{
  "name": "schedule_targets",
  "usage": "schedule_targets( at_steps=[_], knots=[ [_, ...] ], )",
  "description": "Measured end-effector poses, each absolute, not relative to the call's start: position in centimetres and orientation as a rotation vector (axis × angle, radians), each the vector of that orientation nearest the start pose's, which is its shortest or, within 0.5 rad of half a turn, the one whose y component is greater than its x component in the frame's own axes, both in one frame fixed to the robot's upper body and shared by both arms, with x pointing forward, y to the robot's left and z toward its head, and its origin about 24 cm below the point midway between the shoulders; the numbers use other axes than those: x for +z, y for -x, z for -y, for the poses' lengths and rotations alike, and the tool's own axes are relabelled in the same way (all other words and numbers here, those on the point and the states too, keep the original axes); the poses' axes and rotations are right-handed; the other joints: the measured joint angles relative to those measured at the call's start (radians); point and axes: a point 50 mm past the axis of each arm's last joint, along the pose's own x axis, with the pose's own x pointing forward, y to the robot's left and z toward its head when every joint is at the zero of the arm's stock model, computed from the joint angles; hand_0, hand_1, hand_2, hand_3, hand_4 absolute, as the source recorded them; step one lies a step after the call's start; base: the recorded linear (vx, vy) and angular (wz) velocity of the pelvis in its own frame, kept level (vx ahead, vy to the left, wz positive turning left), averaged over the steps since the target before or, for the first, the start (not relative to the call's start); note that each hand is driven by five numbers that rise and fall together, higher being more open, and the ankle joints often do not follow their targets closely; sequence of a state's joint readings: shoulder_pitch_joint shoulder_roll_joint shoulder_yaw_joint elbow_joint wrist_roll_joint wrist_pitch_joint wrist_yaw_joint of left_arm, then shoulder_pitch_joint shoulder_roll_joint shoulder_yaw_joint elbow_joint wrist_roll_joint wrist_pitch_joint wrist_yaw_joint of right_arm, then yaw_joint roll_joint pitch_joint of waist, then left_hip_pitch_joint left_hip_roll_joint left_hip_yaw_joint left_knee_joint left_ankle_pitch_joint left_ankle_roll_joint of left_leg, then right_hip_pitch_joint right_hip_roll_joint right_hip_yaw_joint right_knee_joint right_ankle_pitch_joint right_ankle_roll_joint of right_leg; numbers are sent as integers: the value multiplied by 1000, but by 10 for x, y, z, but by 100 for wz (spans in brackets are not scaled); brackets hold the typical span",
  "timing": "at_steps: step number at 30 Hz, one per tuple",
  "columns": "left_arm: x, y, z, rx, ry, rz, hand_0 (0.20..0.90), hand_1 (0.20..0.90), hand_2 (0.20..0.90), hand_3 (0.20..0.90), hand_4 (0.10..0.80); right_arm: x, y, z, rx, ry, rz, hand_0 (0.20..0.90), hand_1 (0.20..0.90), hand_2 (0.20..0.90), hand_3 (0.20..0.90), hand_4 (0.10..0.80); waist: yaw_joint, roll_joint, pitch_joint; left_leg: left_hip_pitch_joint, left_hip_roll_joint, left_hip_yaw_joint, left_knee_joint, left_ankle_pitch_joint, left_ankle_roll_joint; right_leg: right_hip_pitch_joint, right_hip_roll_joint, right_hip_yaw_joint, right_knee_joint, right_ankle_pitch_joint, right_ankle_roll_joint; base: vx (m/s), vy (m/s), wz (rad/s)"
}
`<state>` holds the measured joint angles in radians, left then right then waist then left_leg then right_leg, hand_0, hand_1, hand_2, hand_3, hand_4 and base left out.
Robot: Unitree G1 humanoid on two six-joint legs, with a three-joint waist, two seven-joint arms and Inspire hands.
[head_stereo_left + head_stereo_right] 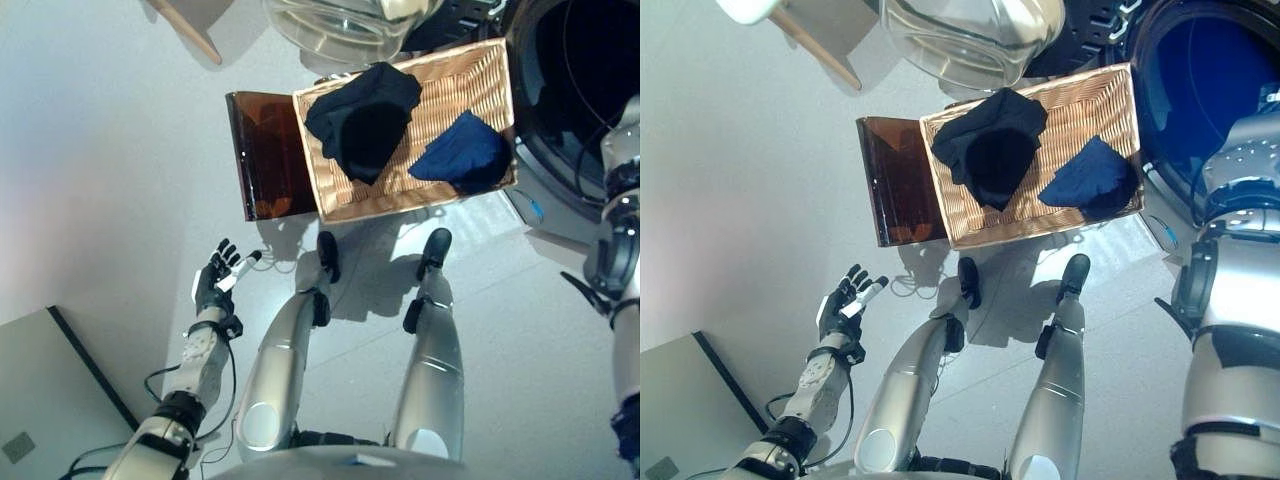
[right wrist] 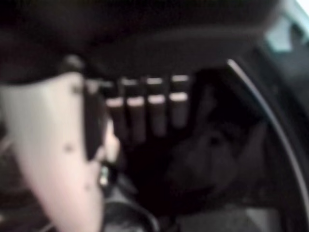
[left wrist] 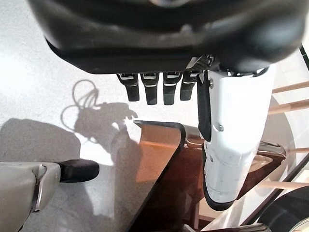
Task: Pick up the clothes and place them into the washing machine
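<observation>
A wicker basket [image 1: 450, 90] stands on a brown translucent stand in front of me. A black garment [image 1: 365, 120] lies in its left half and a dark blue garment [image 1: 462, 152] in its right half. The washing machine's dark drum opening [image 1: 1200, 70] is at the upper right. My right arm reaches into it. In the right wrist view my right hand [image 2: 145, 38] is inside the drum with straight fingers [image 2: 145, 111] holding nothing, and a dark heap of cloth [image 2: 217, 154] lies past them. My left hand [image 1: 215, 280] hangs open at the lower left, away from the basket.
The brown translucent stand [image 1: 268, 150] sticks out from under the basket's left side. The machine's round glass door [image 1: 330, 25] stands open above the basket. A wooden leg [image 1: 190, 30] shows at the top left. A grey panel [image 1: 40, 400] lies at the lower left.
</observation>
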<state>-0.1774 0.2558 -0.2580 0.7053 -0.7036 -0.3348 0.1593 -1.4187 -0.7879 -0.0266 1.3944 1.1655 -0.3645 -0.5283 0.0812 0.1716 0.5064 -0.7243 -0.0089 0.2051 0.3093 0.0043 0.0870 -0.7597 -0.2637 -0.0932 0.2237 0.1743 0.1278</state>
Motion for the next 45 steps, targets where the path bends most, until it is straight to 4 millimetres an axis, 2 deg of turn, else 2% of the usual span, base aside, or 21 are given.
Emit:
schedule_targets(
  at_steps=[14,18,20,21,23,31,35,45],
  knots=[
    [-44,-257,-197,235,286,-264,900,900,900,900,800,294,-353,369,-989,-839,443,900,900,900,900,800,-14,-2,0,0,-3,-7,3,4,4,5,0,0,0,4,5,-9,0,0],
    [-43,-257,-198,229,282,-261,900,900,900,900,800,291,-353,372,-1001,-554,332,900,900,900,900,800,-16,-4,-1,1,-4,-8,1,6,2,9,0,0,-3,6,5,40,-8,1],
    [-40,-257,-204,229,267,-249,900,900,900,900,800,286,-355,372,-1027,-68,180,900,900,900,900,800,-21,-7,-1,0,-3,-8,2,7,3,9,0,-1,-1,6,5,-4,9,-2],
    [-38,-255,-206,226,263,-242,900,900,900,900,800,285,-356,372,-1023,63,130,900,900,900,900,800,-26,-7,-1,0,-4,-8,3,7,3,9,0,0,-1,7,6,-3,15,-4],
    [-37,-255,-207,222,261,-236,900,900,900,900,800,282,-357,370,-1014,177,73,900,900,900,900,800,-30,-8,-1,0,-4,-6,4,5,0,8,0,3,-2,8,7,0,14,-5],
    [-40,-253,-208,226,261,-246,900,900,900,900,800,280,-365,359,-987,554,-10,900,900,900,900,800,-45,-8,-1,-3,-4,1,7,5,0,1,0,11,-3,10,9,-2,16,-4],
    [-41,-253,-209,228,262,-249,900,900,900,900,800,281,-369,353,-963,681,-4,900,900,900,900,800,-57,-8,-1,-9,-3,2,16,2,1,-2,2,14,-3,12,10,0,0,0],
    [-43,-252,-209,233,261,-256,900,900,900,900,800,287,-374,344,-924,856,36,900,900,900,900,800,-65,-8,-1,-19,-1,9,33,-4,4,-9,3,23,-3,19,11,0,0,0]
  ],
)
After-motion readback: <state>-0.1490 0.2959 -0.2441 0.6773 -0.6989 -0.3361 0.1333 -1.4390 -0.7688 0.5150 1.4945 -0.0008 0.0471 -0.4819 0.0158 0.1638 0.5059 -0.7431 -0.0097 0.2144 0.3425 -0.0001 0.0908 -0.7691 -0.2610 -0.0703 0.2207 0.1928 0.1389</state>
